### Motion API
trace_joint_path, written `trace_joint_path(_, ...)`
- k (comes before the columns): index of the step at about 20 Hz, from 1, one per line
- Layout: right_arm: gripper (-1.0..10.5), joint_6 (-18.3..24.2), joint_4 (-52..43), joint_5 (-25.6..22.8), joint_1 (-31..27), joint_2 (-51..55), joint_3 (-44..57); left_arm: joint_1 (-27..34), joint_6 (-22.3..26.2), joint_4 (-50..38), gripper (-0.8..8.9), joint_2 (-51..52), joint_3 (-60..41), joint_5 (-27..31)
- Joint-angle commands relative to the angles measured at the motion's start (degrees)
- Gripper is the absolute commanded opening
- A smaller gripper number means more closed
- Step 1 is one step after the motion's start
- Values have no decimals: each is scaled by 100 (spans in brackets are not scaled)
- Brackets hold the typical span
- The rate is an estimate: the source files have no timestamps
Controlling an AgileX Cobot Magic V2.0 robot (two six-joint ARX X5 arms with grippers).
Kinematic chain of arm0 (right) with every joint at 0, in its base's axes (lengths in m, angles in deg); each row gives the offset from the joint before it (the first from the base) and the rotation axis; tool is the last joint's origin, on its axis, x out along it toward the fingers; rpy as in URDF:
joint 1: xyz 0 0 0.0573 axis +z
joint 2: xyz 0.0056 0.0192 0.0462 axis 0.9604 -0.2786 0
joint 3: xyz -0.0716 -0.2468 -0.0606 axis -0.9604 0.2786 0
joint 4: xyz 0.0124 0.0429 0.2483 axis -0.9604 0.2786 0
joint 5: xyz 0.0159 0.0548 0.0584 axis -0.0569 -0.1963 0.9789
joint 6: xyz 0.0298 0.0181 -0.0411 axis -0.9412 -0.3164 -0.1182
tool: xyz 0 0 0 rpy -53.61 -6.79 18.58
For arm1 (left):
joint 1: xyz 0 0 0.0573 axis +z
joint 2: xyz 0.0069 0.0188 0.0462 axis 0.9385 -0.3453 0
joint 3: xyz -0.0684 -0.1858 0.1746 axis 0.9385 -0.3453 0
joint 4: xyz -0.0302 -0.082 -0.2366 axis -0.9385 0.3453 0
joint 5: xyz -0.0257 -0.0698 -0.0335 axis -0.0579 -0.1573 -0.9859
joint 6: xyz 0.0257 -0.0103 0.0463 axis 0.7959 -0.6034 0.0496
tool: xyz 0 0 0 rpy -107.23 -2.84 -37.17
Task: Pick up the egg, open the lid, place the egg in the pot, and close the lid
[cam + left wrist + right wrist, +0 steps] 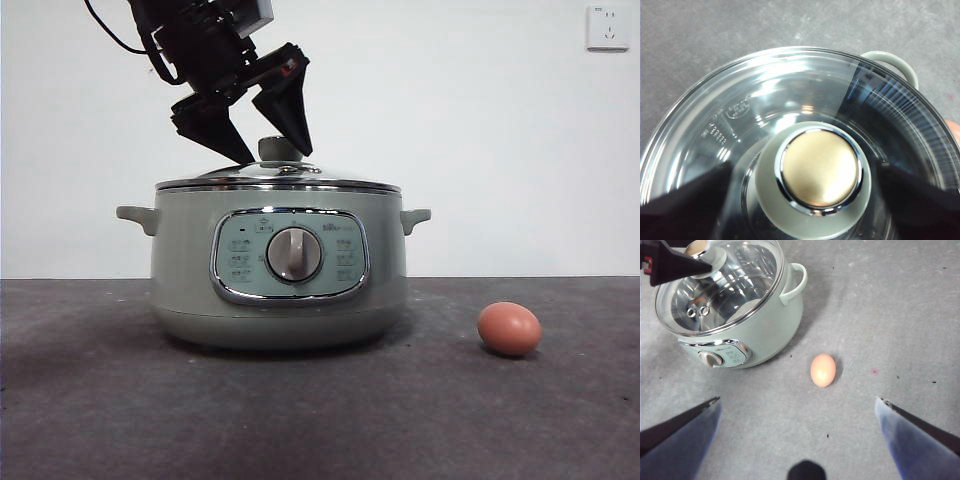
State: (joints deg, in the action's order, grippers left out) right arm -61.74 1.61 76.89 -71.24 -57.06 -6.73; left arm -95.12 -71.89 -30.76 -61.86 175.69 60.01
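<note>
The sage-green pot [280, 270] stands on the table with its glass lid [277, 178] on it. My left gripper [265, 140] is open, its jaws on either side of the lid's knob [279, 149], not touching it. In the left wrist view the knob [819, 170] sits between the two jaws. The reddish-brown egg [509, 329] lies on the table to the right of the pot. My right gripper [797, 407] is open and high above the table, with the egg [822, 370] below and ahead of it. The pot [730, 305] also shows there.
The table [90, 420] is dark grey. A white wall socket [608, 27] is at the top right. The pot's side handle [414, 217] sticks out toward the egg.
</note>
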Motion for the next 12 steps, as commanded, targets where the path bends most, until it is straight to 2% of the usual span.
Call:
trace_joint_path(1, 566, 68, -26, -13, 2, -46, -15, -28, 46, -13, 236, -79, 24, -70)
trace_joint_path(5, 566, 68, -28, -13, 2, -146, -15, -28, 39, -13, 143, -79, 24, -94)
trace_joint_path(7, 566, 72, -22, -11, 2, -181, -15, -28, 39, 2, 142, -79, 24, -114)
trace_joint_path(11, 566, 120, -13, -13, 2, -247, -15, -28, 37, 24, -12, -76, 24, -111)
trace_joint_path(12, 566, 129, -11, -13, 2, -258, -15, -28, 39, 22, -8, -74, 24, -111)
